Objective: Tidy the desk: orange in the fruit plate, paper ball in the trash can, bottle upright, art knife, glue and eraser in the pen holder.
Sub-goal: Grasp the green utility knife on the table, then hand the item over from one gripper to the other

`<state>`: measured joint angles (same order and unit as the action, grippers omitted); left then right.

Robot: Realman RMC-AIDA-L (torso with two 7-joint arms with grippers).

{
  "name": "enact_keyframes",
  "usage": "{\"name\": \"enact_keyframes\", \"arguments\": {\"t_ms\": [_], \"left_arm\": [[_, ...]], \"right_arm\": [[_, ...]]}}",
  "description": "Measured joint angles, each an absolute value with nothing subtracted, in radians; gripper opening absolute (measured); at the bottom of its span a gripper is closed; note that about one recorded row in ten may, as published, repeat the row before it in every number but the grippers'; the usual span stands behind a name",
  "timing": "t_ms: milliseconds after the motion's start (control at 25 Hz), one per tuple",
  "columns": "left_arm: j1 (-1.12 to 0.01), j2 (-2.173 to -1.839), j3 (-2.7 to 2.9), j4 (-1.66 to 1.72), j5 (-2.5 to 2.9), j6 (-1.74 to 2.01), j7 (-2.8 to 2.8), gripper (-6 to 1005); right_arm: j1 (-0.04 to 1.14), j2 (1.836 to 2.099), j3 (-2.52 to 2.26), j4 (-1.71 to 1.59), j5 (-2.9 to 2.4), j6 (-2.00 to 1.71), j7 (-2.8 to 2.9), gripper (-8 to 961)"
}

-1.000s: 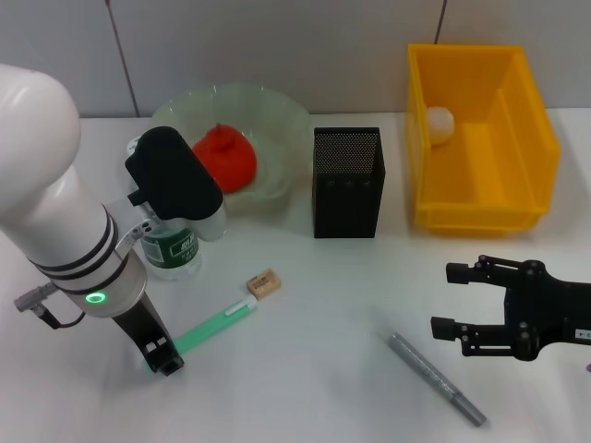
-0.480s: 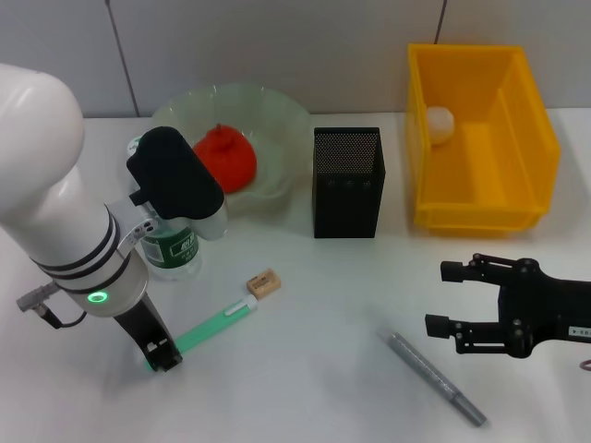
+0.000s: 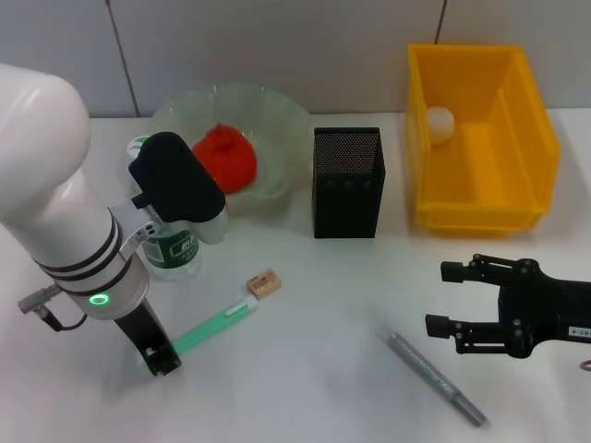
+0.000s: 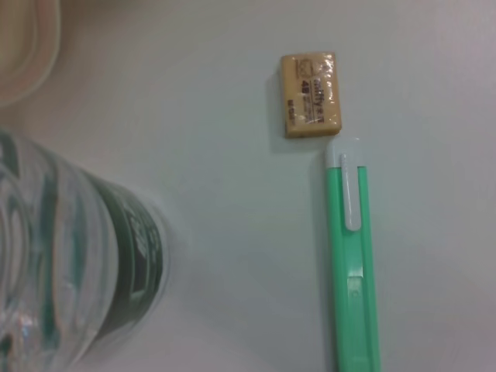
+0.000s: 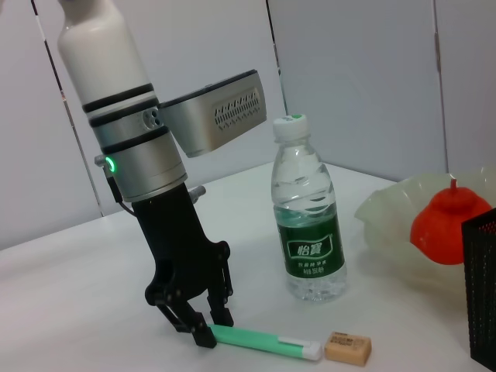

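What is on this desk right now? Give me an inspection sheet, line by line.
Surface: white table, dry, unmarked.
Job's things: orange in fruit plate; paper ball in trash can; bottle upright; eraser and green art knife lying on the table; grey glue pen lying near the front; pen holder upright, contents not visible.
Clutter: nothing seen.
Grippers: left gripper down at the art knife's end; right gripper open, beside the glue pen.
Cables: short grey lead at the left wrist.
Surroundings: grey panelled wall.
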<state>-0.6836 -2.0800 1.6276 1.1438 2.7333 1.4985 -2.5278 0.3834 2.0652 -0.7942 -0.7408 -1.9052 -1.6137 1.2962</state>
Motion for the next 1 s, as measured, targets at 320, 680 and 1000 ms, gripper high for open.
{"name": "enact_keyframes", "arguments": {"t_ms": [320, 680, 1000], "left_arm": [[-0.686, -2.08, 1.627, 1.146, 2.73, 1.502, -2.522, 246], [-0.653, -2.074, 1.529, 1.225, 2.696, 1.528, -2.489, 187], [-0.575, -2.068, 1.235, 1.233, 2.394, 1.653, -2.227, 188]], "right_arm": [[0.383, 2.065, -0.793, -0.741, -1.905, -1.611, 1.296, 776], [0.383, 2.064, -0.793, -0.741, -1.899, -1.611, 1.301, 769], [0.4, 2.067, -0.748, -0.683, -1.859, -1.63, 1.348, 762]]}}
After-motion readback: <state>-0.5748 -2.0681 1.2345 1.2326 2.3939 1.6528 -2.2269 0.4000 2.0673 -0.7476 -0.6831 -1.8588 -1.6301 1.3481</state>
